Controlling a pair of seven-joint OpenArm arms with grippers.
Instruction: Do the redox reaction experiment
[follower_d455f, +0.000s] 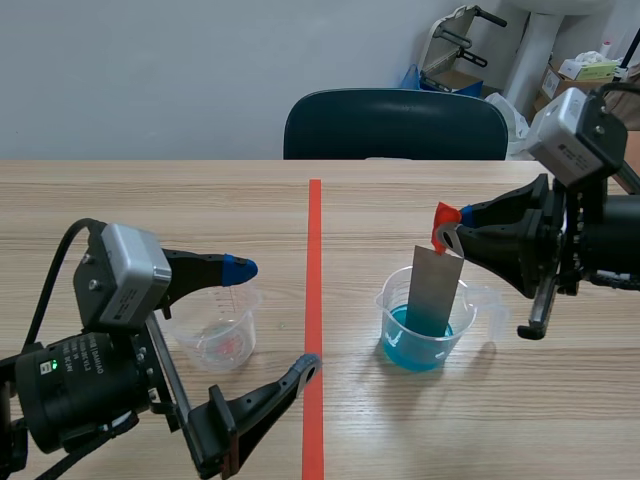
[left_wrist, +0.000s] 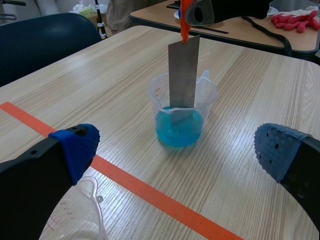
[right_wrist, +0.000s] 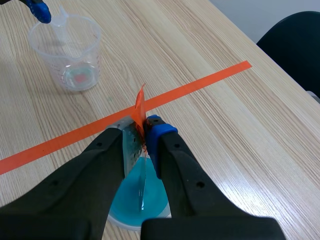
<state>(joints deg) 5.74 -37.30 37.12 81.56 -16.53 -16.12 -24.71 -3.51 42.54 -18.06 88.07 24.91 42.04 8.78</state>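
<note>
**Strip dipped in blue liquid, held by right gripper**

Right gripper (follower_d455f: 450, 228) is clamped on the orange tab (follower_d455f: 445, 213) atop the strip (follower_d455f: 435, 290). The strip stands near upright with its lower end in the blue liquid (follower_d455f: 415, 347) of the beaker (follower_d455f: 471, 303), right of the tape line (follower_d455f: 314, 300) and toward the tabletop's near edge. Left gripper (follower_d455f: 273, 318) is wide open and holds nothing, beside the clear cup (follower_d455f: 213, 325) left of the line. Judged: dip made; soak and lifting out are left. No deposit can be made out on the strip. The pinkish mark in the cup's bottom can't be identified.

Bright, even room light leaves only faint, soft shadows on the pale table (follower_d455f: 200, 200).
</note>
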